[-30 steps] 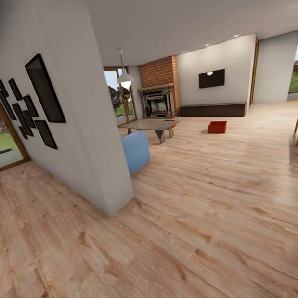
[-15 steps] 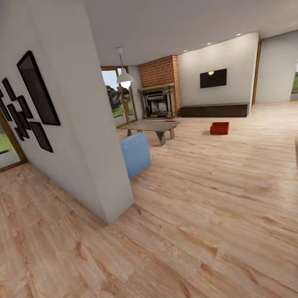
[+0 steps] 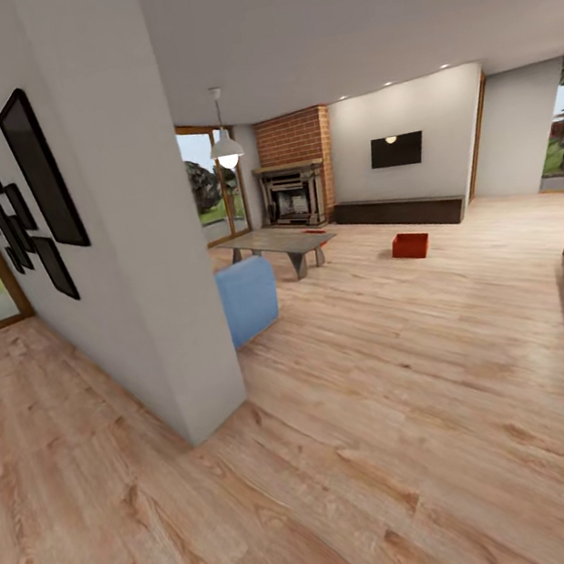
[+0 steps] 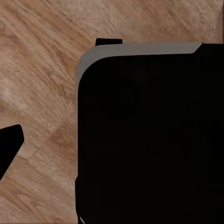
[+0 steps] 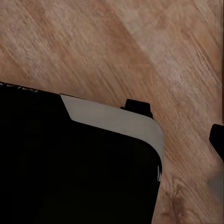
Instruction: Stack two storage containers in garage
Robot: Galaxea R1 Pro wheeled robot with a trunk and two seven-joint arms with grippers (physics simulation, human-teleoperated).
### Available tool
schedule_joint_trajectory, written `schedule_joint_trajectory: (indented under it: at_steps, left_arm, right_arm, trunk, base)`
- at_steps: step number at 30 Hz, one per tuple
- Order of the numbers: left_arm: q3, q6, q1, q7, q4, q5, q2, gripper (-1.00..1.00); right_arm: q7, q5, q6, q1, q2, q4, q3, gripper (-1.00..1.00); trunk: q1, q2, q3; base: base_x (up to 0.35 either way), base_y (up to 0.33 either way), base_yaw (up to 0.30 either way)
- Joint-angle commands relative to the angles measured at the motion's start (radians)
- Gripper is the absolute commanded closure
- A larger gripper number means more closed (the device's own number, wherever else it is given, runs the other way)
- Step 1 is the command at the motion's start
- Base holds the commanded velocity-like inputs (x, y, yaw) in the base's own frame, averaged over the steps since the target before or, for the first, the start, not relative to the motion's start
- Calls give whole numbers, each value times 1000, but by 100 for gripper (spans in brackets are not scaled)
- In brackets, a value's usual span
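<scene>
Living room (image 3: 390, 318) spans our head view: wood-plank floor (image 3: 415, 406), white partition wall (image 3: 142, 251) beside the blue sofa (image 3: 248, 299), one storage container (image 3: 411, 245) far off on the planks before the long dark cabinet (image 3: 399, 211). Wrist views give us the robot's black body (image 4: 149, 135) over planks. Both grippers' state: we can't tell.

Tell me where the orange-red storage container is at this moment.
In the head view, the storage container sits on the wood floor far ahead, right of centre, before the long dark cabinet.
</scene>
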Motion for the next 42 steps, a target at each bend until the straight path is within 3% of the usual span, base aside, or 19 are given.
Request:
schedule_joint_trajectory:
  at_steps: [1,21,42]
  left_arm:
    - [1,-3,0,0,0,2,0,-100]
    - [1,-2,0,0,0,2,0,-100]
    - [1,-3,0,0,0,2,0,-100]
  right_arm:
    - [7,-11,-5,-1,0,3,7,-100]
    - [7,-9,-5,-1,3,3,7,-100]
    - [7,-11,-5,-1,2,3,6,-100]
  trunk:
    - [1,0,-1]
    - [1,0,-1]
    - [1,0,-1]
  base:
    - [322,0,-231]
    - [322,0,-240]
    - [322,0,-9]
